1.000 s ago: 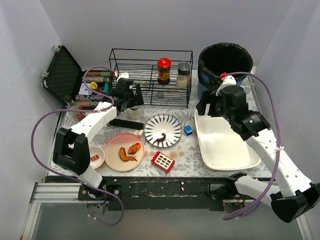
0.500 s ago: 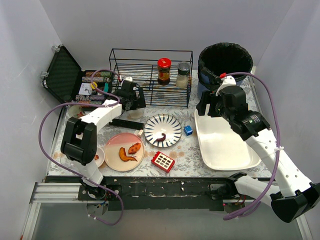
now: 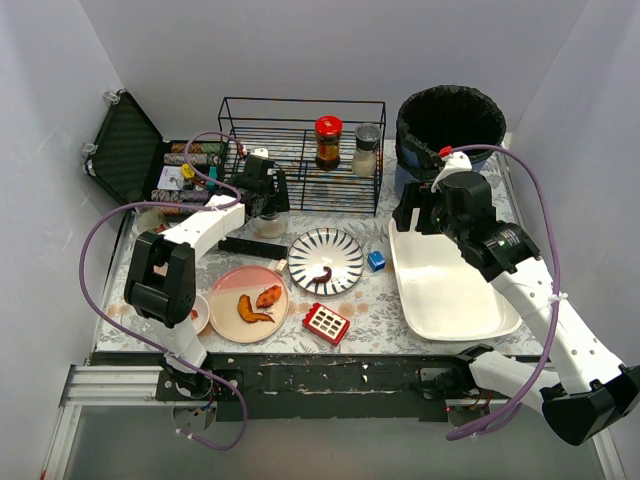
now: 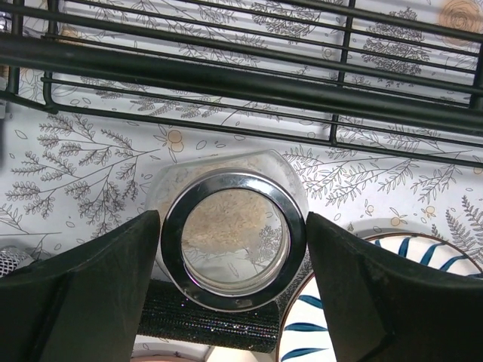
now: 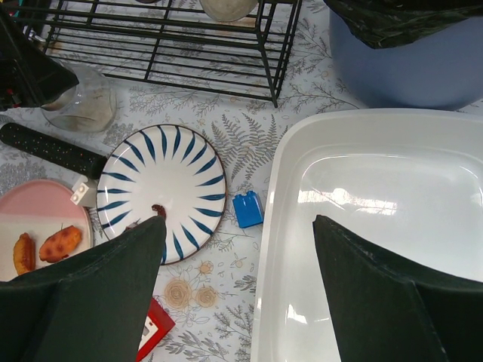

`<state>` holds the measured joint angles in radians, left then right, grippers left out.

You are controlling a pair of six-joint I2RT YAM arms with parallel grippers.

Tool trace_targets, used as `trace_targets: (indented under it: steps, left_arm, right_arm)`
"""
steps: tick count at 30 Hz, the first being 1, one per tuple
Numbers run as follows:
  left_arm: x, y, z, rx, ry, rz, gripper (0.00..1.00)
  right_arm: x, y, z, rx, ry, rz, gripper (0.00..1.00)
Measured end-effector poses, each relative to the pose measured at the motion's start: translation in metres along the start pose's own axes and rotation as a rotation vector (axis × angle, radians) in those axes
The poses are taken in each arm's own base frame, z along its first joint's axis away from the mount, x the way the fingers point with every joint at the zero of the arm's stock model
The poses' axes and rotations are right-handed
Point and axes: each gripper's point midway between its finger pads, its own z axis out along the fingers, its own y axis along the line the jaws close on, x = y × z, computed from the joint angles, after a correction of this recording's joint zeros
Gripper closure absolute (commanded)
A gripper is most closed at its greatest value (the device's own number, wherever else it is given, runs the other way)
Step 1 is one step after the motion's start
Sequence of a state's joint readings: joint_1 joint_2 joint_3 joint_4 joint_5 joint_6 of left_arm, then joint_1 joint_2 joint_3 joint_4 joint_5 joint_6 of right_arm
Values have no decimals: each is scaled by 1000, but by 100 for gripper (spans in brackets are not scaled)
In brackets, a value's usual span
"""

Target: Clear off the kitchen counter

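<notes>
The kitchen counter (image 3: 375,292) is a fern-patterned tabletop that fills the scene; it also shows in the left wrist view (image 4: 90,158) and the right wrist view (image 5: 219,275). My left gripper (image 3: 262,203) (image 4: 232,222) is shut on a glass jar (image 3: 268,227) (image 4: 234,241) with a chrome rim. The jar stands in front of the wire rack, one finger touching each side of its rim. The jar also shows in the right wrist view (image 5: 79,109). My right gripper (image 3: 415,215) (image 5: 238,220) is open and empty, above the left rim of the white tub (image 3: 450,290).
The black wire rack (image 3: 300,150) holds a red-lidded jar (image 3: 328,140) and a shaker (image 3: 367,148). Also here are a black bin (image 3: 450,120), a striped plate (image 3: 325,260), a pink plate with food (image 3: 248,302), a blue brick (image 3: 376,260), a red block (image 3: 326,322), a glittery black bar (image 3: 245,246) and an open black case (image 3: 125,145).
My left gripper has moved a little right and come down round the glass jar. The right arm has not moved.
</notes>
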<state>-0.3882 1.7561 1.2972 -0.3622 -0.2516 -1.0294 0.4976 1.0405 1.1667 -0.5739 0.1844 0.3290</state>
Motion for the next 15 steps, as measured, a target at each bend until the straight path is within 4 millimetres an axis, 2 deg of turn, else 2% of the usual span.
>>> trace_targets:
  steps: [4, 6, 13, 15]
  left_arm:
    - [3, 2, 0, -4, 11, 16, 17]
    - [4, 2, 0, -6, 16, 20, 21]
    - [5, 3, 0, -7, 22, 31, 59]
    - [6, 3, -1, -6, 24, 35, 77]
  right_arm:
    - [0, 0, 0, -1, 0, 0, 13]
    - [0, 0, 0, -1, 1, 0, 13]
    - [0, 0, 1, -1, 2, 0, 13]
    - [0, 0, 1, -1, 2, 0, 13]
